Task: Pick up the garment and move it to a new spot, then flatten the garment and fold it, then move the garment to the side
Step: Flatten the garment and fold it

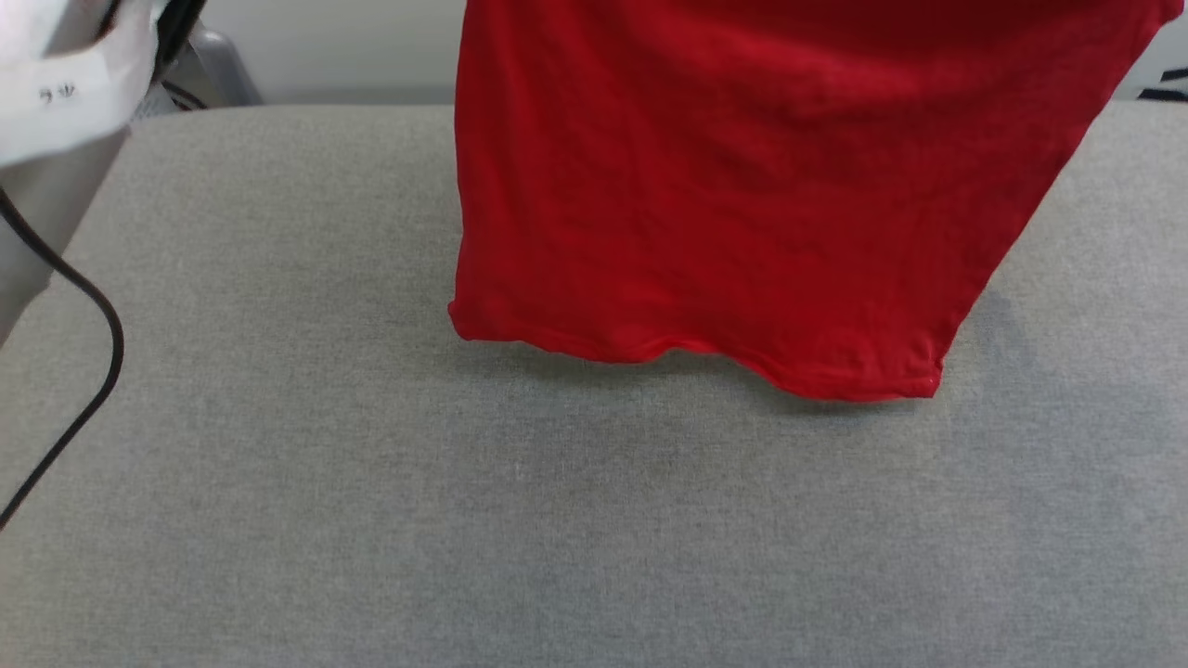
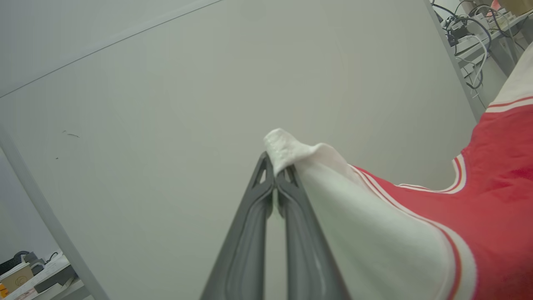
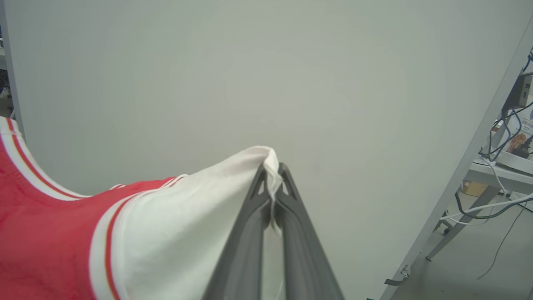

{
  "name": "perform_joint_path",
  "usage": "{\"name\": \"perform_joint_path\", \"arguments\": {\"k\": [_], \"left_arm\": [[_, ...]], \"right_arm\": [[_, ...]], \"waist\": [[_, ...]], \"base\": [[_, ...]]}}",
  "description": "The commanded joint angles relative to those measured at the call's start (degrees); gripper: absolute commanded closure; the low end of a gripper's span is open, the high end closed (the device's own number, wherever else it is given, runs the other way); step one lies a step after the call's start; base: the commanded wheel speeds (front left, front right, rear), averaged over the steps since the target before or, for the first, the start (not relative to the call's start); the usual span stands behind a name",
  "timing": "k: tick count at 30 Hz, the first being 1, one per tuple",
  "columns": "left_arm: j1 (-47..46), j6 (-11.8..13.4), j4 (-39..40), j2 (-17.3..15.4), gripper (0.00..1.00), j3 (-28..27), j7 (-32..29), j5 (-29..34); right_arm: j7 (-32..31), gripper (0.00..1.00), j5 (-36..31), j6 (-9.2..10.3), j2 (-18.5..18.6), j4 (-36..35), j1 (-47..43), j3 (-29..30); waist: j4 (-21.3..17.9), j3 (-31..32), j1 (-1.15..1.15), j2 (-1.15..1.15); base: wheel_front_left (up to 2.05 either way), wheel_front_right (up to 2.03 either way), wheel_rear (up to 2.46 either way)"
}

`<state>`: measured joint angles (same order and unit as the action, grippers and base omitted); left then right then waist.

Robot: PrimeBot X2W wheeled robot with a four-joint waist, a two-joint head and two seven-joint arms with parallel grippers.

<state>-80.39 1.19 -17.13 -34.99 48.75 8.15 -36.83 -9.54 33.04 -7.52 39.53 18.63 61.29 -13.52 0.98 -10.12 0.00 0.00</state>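
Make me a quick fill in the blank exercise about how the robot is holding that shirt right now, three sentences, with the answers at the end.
1. The sleeve of the garment pinched by the left gripper is ____ in colour.
2. The right gripper is shut on the garment's other ____.
3. In the head view, the garment's body hanging over the grey surface is plain ____.

Missing words: white; sleeve; red.

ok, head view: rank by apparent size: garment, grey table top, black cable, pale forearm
1. grey table top
2. garment
3. pale forearm, cropped at the corner and near the camera, so unsure
4. black cable
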Motion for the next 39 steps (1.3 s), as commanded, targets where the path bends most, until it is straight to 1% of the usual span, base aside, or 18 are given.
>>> {"name": "perform_joint_path", "arguments": {"k": [1,6,11,16,20,22,26,31,35,39], "left_arm": [[-2.3,-0.4,-1.2,0.7,1.0,-0.2,0.1,1.0],[-10.3,-1.5,-7.7,3.0,1.0,-0.6,1.0,3.1],[-17.5,-2.0,-14.6,6.0,1.0,-1.3,3.3,4.7],[-23.6,-2.3,-20.7,8.3,1.0,-3.0,5.5,5.4],[-27.1,-2.3,-23.2,9.1,1.0,-4.4,6.5,6.2],[-27.9,-2.7,-24.0,9.3,1.0,-4.8,6.7,6.6],[-26.6,-3.3,-24.8,9.5,1.0,-5.3,6.8,7.1],[-22.2,-3.4,-23.2,9.6,1.0,-7.3,6.8,7.6],[-16.3,-3.8,-21.3,8.9,1.0,-9.0,6.8,8.1],[-7.7,-3.8,-18.1,8.0,1.0,-10.6,6.8,8.6]], "right_arm": [[-0.3,1.0,-0.8,0.03,-0.7,0.9,2.3,-0.3],[-0.5,1.0,-3.8,0.03,-2.5,6.1,12.5,-1.2],[1.5,1.0,-7.2,0.03,-4.4,12.3,22.3,-2.0],[4.7,1.0,-9.0,0.03,-7.3,19.0,31.4,-2.3],[7.0,1.0,-9.2,0.03,-8.3,22.7,37.7,-3.1],[8.0,1.0,-9.1,0.03,-8.6,24.4,39.7,-3.8],[9.6,1.0,-8.3,0.03,-9.5,27.9,40.9,-5.9],[12.0,1.0,-5.7,0.03,-10.3,31.0,38.9,-8.2],[14.3,1.0,-3.3,0.03,-11.1,31.7,34.7,-11.1],[16.0,1.0,0.1,0.03,-11.5,31.1,28.2,-14.8]], "waist": [[-0.7,-4.5,0.0,0.0],[-1.5,-11.4,0.0,0.0],[-1.8,-16.3,0.0,0.0],[-2.3,-19.6,0.0,0.0],[-2.1,-21.6,0.0,0.0],[-2.1,-22.3,0.0,0.0],[-2.0,-23.2,0.0,0.0],[-1.9,-23.7,0.0,0.0],[-2.1,-22.7,0.0,0.0],[-2.2,-20.5,0.0,0.0]], "base": [[0.0,0.0,0.0],[0.0,0.0,0.0],[0.0,0.0,0.0],[0.0,0.0,0.0],[0.0,0.0,0.0],[0.0,0.0,0.0],[0.0,0.0,0.0],[0.0,0.0,0.0],[0.0,0.0,0.0],[0.0,0.0,0.0]]}}
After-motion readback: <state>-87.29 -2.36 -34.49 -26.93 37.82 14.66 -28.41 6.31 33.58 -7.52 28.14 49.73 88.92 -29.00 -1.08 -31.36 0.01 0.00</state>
